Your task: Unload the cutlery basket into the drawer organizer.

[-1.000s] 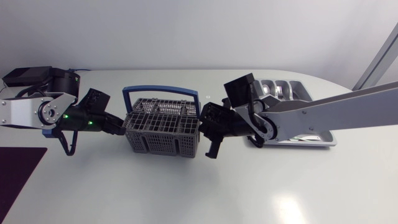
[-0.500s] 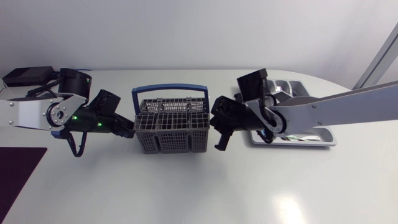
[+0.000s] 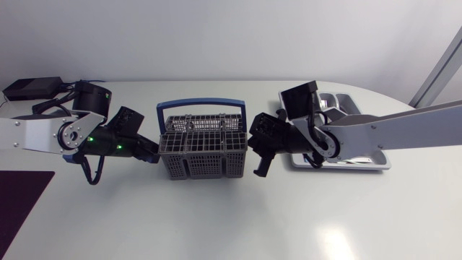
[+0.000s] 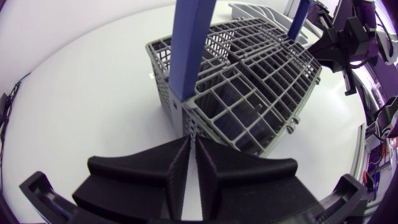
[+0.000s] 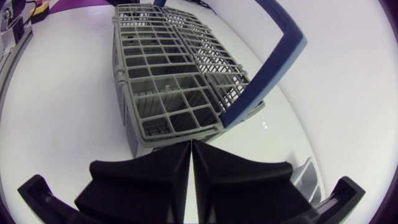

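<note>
Moved: cutlery basket sits closer to the drawer organizer than 1 s ago, and both arms have travelled that way with it, 1 at each end.
Left jaws: left gripper is clenched, tips against the basket's end wall below the blue handle. I cannot tell whether a rib is nipped between them.
Right jaws: right gripper is clenched too, tips at the rim of the opposite end.
Basket: upright on the counter, between the 2 grippers. No cutlery shows above its grid.
Organizer: at the counter's right, near the basket but apart from it, with shiny pieces in its far compartments.
Risk: the hold looks like end pressure only, so uneven pushing could swing or tip the basket. A slipping tip could catch in the grid.
In the way: the right gripper sits between basket and organizer, and the right arm lies over much of the organizer, so it would need to clear first.
Around: a black box and a dark mat lie at the left, well apart.
</note>
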### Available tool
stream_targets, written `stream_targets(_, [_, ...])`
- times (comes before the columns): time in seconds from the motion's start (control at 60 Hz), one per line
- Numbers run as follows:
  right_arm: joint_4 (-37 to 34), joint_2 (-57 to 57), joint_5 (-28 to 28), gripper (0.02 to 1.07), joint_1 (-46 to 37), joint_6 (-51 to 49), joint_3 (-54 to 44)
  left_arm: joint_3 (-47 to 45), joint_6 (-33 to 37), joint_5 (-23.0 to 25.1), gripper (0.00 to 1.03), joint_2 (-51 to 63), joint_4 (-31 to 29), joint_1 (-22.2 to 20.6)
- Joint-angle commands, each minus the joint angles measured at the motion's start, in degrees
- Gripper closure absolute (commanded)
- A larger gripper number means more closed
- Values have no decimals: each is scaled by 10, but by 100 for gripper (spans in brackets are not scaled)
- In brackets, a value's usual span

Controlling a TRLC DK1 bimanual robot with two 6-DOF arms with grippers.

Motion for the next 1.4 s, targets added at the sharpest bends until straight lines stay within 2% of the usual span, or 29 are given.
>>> stream_targets(0.0, [8, -19, -7, 97, 17, 4, -12, -11, -6, 18, 92, 1, 3, -2])
stream_targets(0.383, [17, -12, 7, 97, 9, -1, -20, -17, -4, 18, 92, -6, 3, 0])
stream_targets(0.733, [50, -48, 28, 96, -56, -6, -52, -17, 13, 26, 92, -30, -2, 80])
stream_targets(0.867, [62, -99, 43, 91, -83, 2, -79, -17, 16, 35, 91, -49, -5, 110])
stream_targets(1.0, [69, -166, 44, 90, -127, 25, -107, -17, 17, 40, 91, -76, -11, 132])
stream_targets(1.1, [81, -215, 47, 86, -170, 38, -131, -20, 16, 40, 91, -101, -11, 142])
stream_targets(1.117, [85, -225, 48, 83, -176, 40, -137, -21, 16, 41, 91, -107, -11, 145])
stream_targets(1.133, [85, -233, 48, 79, -180, 40, -142, -22, 15, 41, 89, -112, -11, 147])
stream_targets(1.15, [85, -252, 48, 68, -190, 40, -152, -25, 14, 41, 82, -123, -11, 148])
stream_targets(1.167, [85, -259, 49, 63, -195, 40, -157, -26, 14, 41, 80, -128, -11, 148])
stream_targets(1.183, [83, -276, 50, 48, -203, 40, -165, -30, 13, 41, 71, -137, -10, 148])
stream_targets(1.267, [76, -316, 51, 17, -220, 41, -185, -35, 12, 40, 38, -156, -11, 147])
stream_targets(1.283, [75, -324, 52, 9, -225, 41, -189, -37, 11, 40, 26, -161, -11, 147])
stream_targets(1.3, [75, -331, 52, 5, -227, 41, -193, -38, 11, 40, 19, -164, -10, 147])
stream_targets(1.317, [75, -338, 53, 6, -231, 41, -196, -38, 11, 40, 9, -168, -10, 147])
stream_targets(1.333, [75, -344, 54, 6, -233, 41, -199, -39, 10, 40, 4, -171, -10, 147])
stream_targets(1.383, [72, -361, 61, 6, -240, 44, -204, -40, 9, 40, 3, -180, -10, 147])
